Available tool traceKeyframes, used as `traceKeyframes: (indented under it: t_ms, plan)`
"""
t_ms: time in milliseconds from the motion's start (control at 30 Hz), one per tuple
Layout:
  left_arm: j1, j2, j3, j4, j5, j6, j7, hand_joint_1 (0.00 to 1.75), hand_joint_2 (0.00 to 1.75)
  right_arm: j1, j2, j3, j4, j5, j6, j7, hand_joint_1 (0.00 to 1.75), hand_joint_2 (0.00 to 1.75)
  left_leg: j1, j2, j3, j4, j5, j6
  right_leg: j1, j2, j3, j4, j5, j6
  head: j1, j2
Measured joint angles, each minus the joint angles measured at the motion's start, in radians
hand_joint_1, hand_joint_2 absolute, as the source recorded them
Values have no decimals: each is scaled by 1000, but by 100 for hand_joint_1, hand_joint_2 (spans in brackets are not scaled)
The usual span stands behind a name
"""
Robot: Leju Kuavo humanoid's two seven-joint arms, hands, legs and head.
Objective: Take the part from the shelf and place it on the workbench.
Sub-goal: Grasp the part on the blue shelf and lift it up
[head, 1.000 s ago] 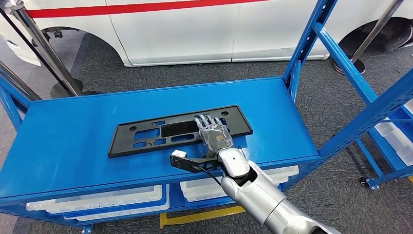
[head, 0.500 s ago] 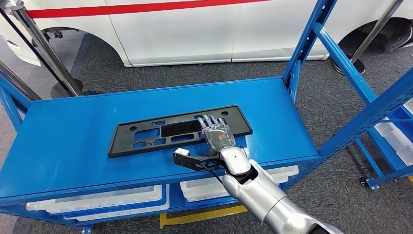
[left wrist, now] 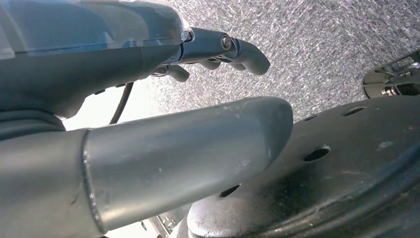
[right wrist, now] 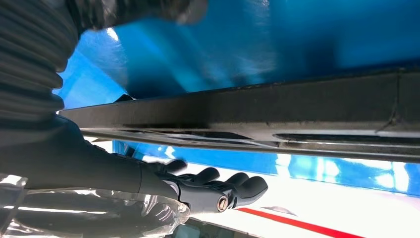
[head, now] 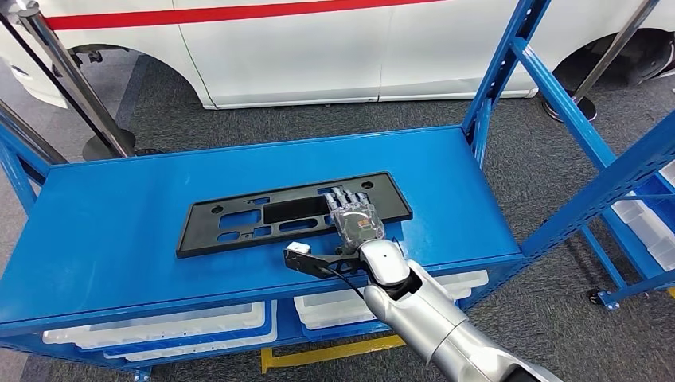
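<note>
**A:** What lies on the left?

**B:** The bright blue metal shelf top [head: 103, 231] runs across the head view, with white plastic bins [head: 159, 325] on the level below. Near its middle lies the part: a long flat black plastic panel with rectangular cut-outs [head: 239, 219], flat on the shelf, its right end a little farther from the robot.

**A:** And moving right?

**B:** The silver right arm reaches in from below. The right hand [head: 355, 216] lies palm down over the panel's right portion, fingers [head: 341, 196] extended forward and slightly apart. In the right wrist view the dark fingers [right wrist: 233, 186] sit alongside the panel's edge [right wrist: 247, 106]; I cannot tell whether the thumb hooks underneath, so no grip is visible.

**A:** The left hand?

**B:** The left hand [left wrist: 148, 114] hangs over grey carpet, fingers slightly bent, holding nothing.

**A:** Which step is this?

**B:** I judge it the approach to the grasp; the panel is not yet lifted. The next move likely calls for closing fingers and thumb around the near edge, then lifting level, since a long panel held near one end may tip.

**A:** Far right?

**B:** Blue rack uprights [head: 509, 48], with a white vehicle body with a red stripe [head: 318, 48] beyond.
</note>
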Motion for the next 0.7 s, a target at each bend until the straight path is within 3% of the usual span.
traceKeyframes:
  t_ms: [700]
  plan:
    - [0, 0, 0, 0, 8, 3, -8, 0, 0, 4, 21, -6, 14, 18, -1, -3, 175, 175, 0, 0, 0, 0, 0, 0, 0, 0, 0, 0, 0, 0, 0, 0]
